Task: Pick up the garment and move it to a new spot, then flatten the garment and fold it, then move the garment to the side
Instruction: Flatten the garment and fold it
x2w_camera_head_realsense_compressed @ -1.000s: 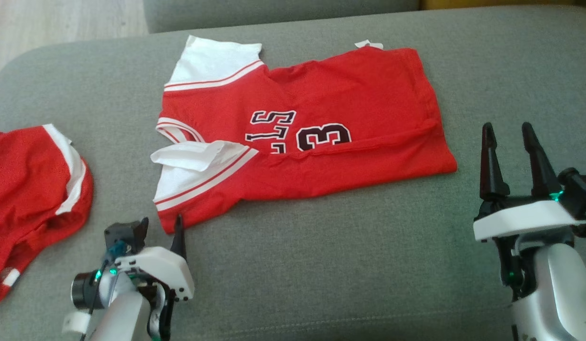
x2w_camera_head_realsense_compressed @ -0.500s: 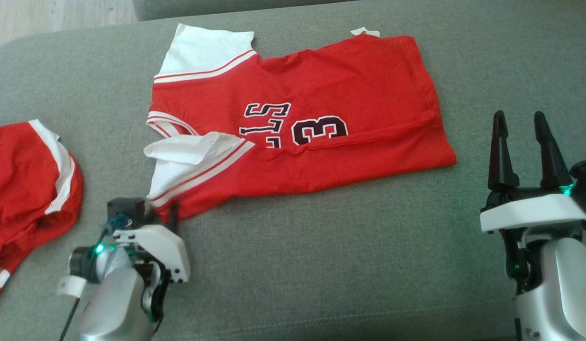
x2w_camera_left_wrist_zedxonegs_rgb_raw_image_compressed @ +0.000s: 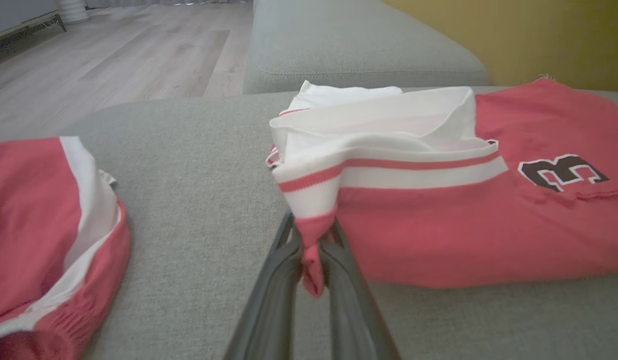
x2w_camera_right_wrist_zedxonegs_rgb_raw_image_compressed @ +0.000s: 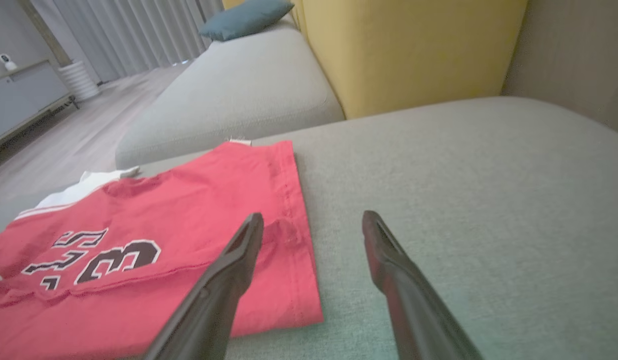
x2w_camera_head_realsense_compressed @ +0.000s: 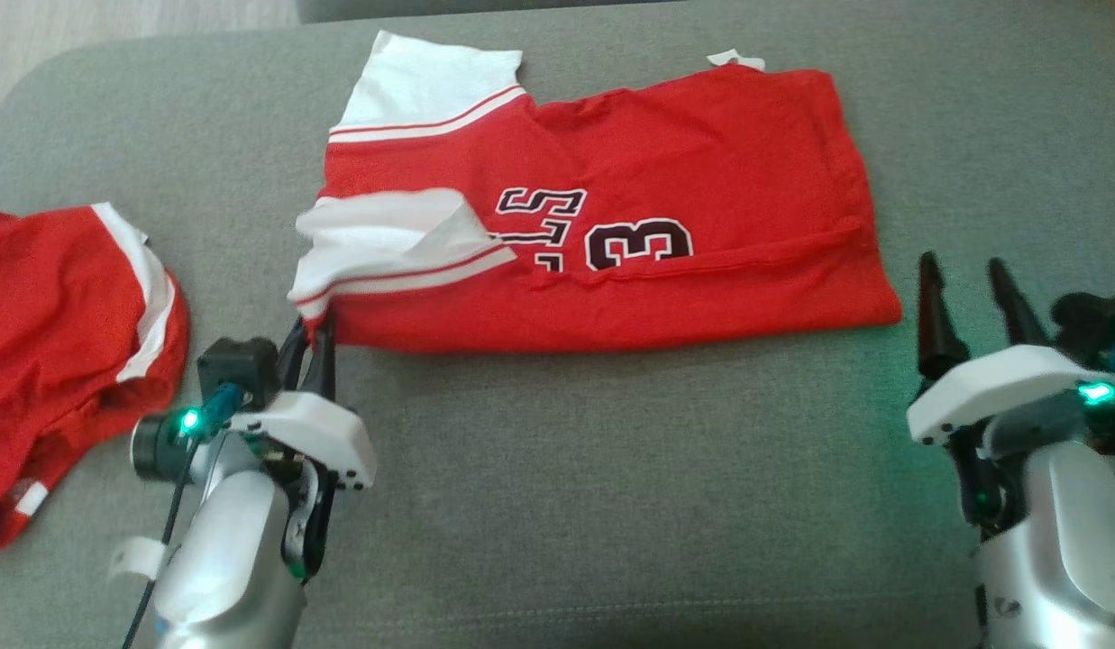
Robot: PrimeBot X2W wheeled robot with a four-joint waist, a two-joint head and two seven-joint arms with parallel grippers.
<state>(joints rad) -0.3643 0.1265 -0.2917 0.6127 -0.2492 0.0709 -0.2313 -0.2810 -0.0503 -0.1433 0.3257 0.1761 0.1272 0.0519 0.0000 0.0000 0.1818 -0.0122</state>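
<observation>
My left gripper (x2w_camera_left_wrist_zedxonegs_rgb_raw_image_compressed: 311, 240) is pinched shut on the jersey's (x2w_camera_head_realsense_compressed: 683, 162) near sleeve corner, likely to carry that edge over for a fold. My right gripper (x2w_camera_head_realsense_compressed: 963, 266) hangs spread and empty beside the hem. The jersey lies flat mid-couch (x2w_camera_head_realsense_compressed: 611, 469).

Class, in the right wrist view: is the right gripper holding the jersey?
No, the right gripper stands open, with nothing between its jaws.

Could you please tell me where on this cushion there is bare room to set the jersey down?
Widest free patch: the grey cushion on the near side of the jersey, between the left gripper and right gripper. Also free: right of the jersey's hem. Crowded: the left, between the jersey and second red garment.
</observation>
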